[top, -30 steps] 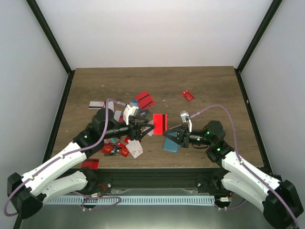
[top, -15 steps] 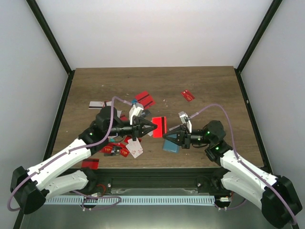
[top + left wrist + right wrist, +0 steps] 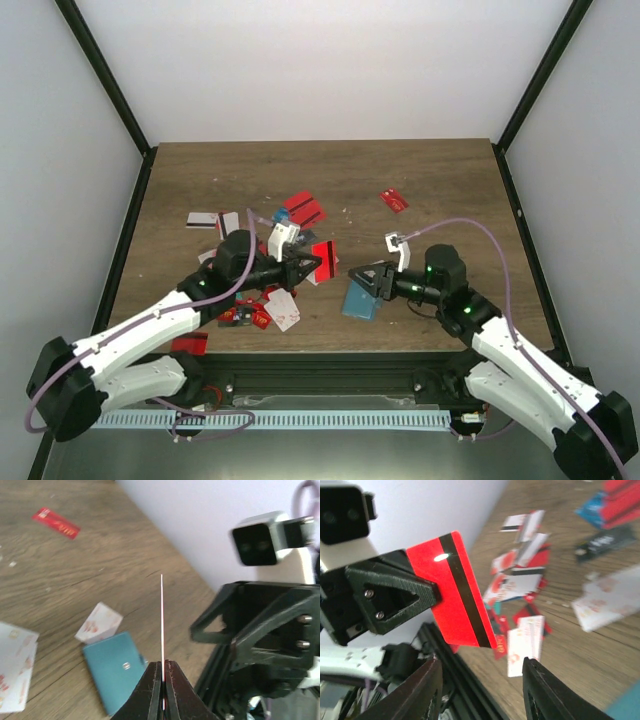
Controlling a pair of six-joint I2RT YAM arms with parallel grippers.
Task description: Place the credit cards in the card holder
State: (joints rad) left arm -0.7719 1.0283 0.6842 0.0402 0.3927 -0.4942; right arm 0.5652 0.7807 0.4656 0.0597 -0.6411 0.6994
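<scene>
Our left gripper is clamped on one edge of a red card, which stands upright above mid-table. Our right gripper is just right of it, jaws apart and holding nothing. The holder lies beneath, apparently folded shut. We judge the card light, stiff and slick, best pinched on its flat faces near an edge. The holder's pockets are hidden, and the other cards sit partly behind our left arm.
</scene>
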